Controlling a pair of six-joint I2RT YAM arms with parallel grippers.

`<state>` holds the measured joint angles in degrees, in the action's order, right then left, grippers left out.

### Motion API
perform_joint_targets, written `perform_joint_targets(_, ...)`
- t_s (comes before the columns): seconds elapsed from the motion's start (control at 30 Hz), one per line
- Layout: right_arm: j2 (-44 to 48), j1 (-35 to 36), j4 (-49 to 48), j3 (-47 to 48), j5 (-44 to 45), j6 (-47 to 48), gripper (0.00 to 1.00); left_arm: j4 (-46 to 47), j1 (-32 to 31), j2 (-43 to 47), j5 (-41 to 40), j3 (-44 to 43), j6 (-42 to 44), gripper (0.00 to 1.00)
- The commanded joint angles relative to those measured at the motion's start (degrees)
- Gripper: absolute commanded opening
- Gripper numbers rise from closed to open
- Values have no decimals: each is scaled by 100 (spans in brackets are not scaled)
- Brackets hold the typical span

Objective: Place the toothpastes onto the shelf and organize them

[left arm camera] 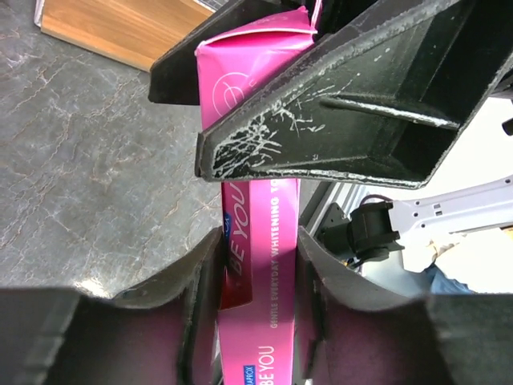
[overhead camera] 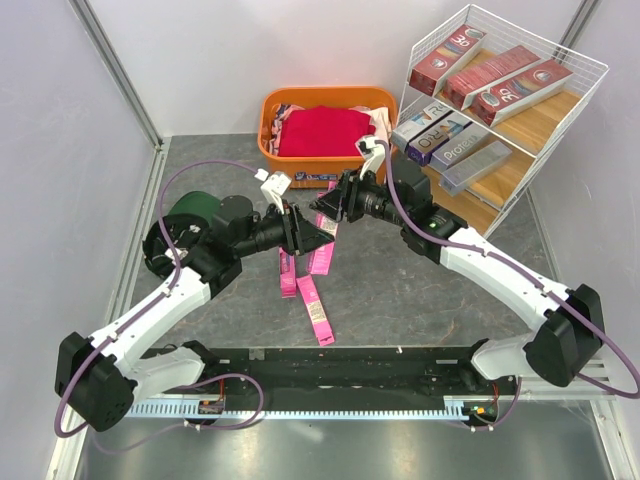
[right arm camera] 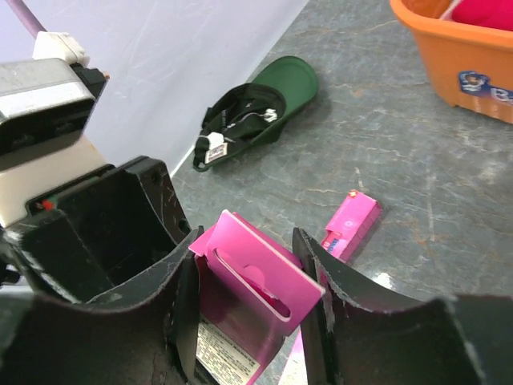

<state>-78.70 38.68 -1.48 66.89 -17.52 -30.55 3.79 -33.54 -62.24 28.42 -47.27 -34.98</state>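
A bright pink toothpaste box (left arm camera: 260, 265) is held above the table between both grippers. My left gripper (left arm camera: 256, 241) is shut on its middle, and also shows in the top view (overhead camera: 316, 233). My right gripper (right arm camera: 244, 241) is shut on the box's end with the hang tab (right arm camera: 256, 277), and its fingers (left arm camera: 321, 112) show in the left wrist view. In the top view my right gripper (overhead camera: 333, 204) meets the left one at the table's middle. Two more pink boxes (overhead camera: 315, 308) lie on the table below. The white wire shelf (overhead camera: 590, 65) holds dark red boxes (overhead camera: 500, 80) and grey, purple ones (overhead camera: 450, 135).
An orange basket (overhead camera: 315, 162) with red clothes (overhead camera: 320, 130) stands at the back, left of the shelf; it also shows in the right wrist view (right arm camera: 449, 56). A dark green round object (overhead camera: 190, 210) sits by the left arm. White walls close in the table.
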Motion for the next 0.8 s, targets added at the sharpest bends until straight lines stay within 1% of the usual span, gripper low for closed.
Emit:
perform_joint_targets(0.0,267,8,130,140,380,128,34,429,5,159,-407,-151,-149,54)
perform_joint_targets(0.07,302,8,208,192,573,137,33,429,14,186,-495,-169,-149,61)
perform_joint_targets(0.2,460,-9,402,271,1056,84,33,526,14,203,-505,-213,-140,67)
perform_joint_targets(0.27,539,-9,473,307,1372,31,33,579,14,125,-330,-248,-132,69)
perform_joint_targets(0.37,680,-27,596,386,1716,-39,32,623,14,-69,4,-257,-97,70)
perform_joint_targets(0.4,767,-35,613,395,1969,-83,32,779,5,-95,66,-213,-97,70)
perform_joint_targets(0.47,864,-53,613,395,2190,-136,32,1026,5,-96,172,-3,-193,72)
perform_joint_targets(0.5,943,-53,622,395,2374,-171,32,1314,5,-87,207,76,-237,72)
perform_joint_targets(0.67,1242,-123,543,342,2666,-303,32,1659,-3,-271,243,288,-378,72)
perform_joint_targets(0.77,1383,-123,473,289,2789,-356,32,1993,-21,-368,295,402,-492,69)
